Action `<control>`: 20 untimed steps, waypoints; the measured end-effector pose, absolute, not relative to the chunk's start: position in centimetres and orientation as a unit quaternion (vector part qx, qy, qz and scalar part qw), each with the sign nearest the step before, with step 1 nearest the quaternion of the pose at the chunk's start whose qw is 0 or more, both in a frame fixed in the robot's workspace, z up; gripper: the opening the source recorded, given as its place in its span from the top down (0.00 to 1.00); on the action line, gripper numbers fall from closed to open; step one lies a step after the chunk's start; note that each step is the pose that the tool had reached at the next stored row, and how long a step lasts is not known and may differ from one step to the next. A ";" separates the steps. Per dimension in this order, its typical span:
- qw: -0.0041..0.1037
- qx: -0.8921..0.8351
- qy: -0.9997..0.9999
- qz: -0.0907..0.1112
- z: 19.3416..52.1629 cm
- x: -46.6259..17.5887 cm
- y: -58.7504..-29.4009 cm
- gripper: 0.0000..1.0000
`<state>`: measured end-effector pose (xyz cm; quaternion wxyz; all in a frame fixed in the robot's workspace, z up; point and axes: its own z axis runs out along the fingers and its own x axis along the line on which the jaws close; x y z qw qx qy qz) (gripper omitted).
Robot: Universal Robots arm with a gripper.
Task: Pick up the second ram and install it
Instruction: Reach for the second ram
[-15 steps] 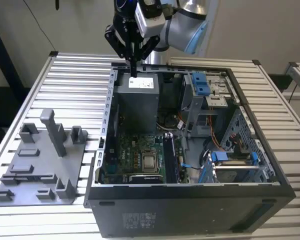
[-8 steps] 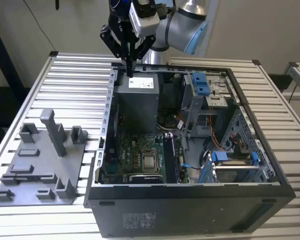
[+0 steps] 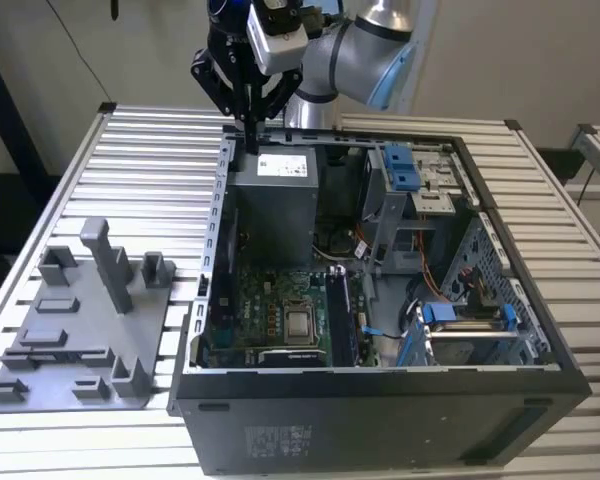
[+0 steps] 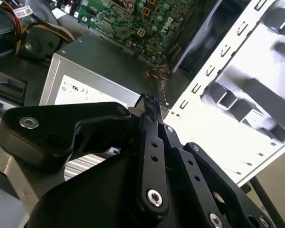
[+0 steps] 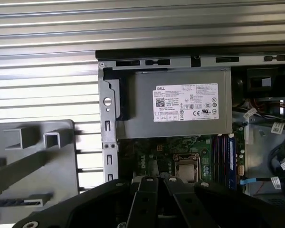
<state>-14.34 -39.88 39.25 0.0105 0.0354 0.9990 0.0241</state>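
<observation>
Exterior view: open PC case (image 3: 380, 410) sits on slatted table (image 3: 150, 160). Grey tray (image 3: 85, 325) with upright posts lies just beside case, on the exterior view's left. Inside case: grey PSU (image 3: 275, 205), green motherboard (image 3: 255, 305), CPU socket (image 3: 300, 325), 2 blue brackets (image 3: 405, 165), loose cables (image 3: 450, 270).

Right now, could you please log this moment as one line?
gripper over power supply edge | fingers shut | tray beside case
</observation>
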 end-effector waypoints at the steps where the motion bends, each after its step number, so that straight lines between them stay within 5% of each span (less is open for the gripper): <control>1: 0.011 0.035 0.999 0.024 39.3 -14.4 -39.9 0.89; 20: 0.011 0.036 0.999 0.024 39.2 -17.1 -39.9 0.89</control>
